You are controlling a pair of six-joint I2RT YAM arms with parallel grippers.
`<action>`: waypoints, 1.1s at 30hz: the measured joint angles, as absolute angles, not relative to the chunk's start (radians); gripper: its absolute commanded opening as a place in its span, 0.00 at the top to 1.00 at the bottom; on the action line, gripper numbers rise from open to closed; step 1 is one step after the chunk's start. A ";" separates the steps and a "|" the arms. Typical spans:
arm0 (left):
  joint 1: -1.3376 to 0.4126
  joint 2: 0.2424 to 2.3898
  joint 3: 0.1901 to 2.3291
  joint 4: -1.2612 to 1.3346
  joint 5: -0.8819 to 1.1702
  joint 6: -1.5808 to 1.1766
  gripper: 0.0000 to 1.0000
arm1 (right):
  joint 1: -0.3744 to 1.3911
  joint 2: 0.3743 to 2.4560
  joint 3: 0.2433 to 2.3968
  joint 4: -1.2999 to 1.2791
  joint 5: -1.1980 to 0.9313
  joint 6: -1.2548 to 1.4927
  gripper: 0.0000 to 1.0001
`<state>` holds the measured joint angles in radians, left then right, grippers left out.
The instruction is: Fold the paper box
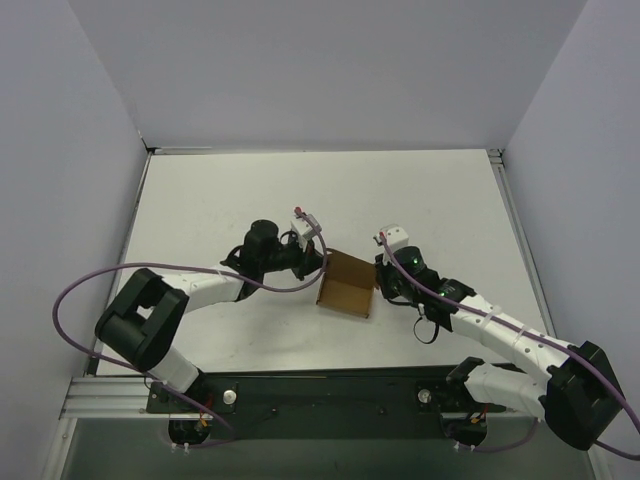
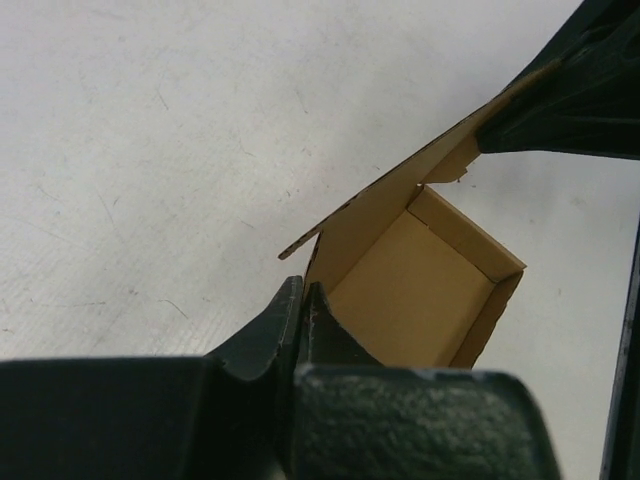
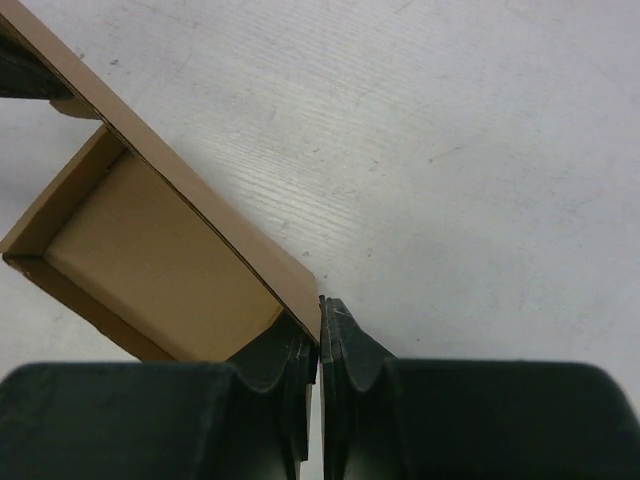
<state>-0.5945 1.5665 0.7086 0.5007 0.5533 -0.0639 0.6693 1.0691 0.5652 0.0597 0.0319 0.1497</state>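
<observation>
The paper box (image 1: pixel 345 285) is a small brown cardboard tray, partly folded, with its open side up on the white table between my two arms. My left gripper (image 1: pixel 322 263) is shut on the left end of the box's back wall; in the left wrist view the wall's edge runs in between the closed jaws of the left gripper (image 2: pixel 303 292), and the box's inside (image 2: pixel 410 295) lies just beyond. My right gripper (image 1: pixel 380 272) is shut on the right end of the same long wall. The right wrist view shows the right gripper (image 3: pixel 320 308) pinching that corner of the box (image 3: pixel 150 255).
The white table (image 1: pixel 220 200) is walled at the back and on both sides. A black rail (image 1: pixel 320 390) with both arm bases runs along the near edge. Purple cables (image 1: pixel 90 285) loop beside each arm.
</observation>
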 measured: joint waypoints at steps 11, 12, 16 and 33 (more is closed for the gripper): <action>-0.734 1.657 0.816 0.488 0.147 -0.148 1.00 | 0.791 1.173 0.579 0.131 0.433 0.248 1.00; -0.738 1.663 0.816 0.496 0.125 -0.160 1.00 | 0.798 1.185 0.579 0.144 0.450 0.256 1.00; -0.747 1.695 0.797 0.582 0.031 -0.231 1.00 | 0.828 1.242 0.579 0.223 0.531 0.290 1.00; -0.828 1.787 0.634 0.939 -0.162 -0.430 1.00 | 0.898 1.322 0.535 0.382 0.768 0.368 1.00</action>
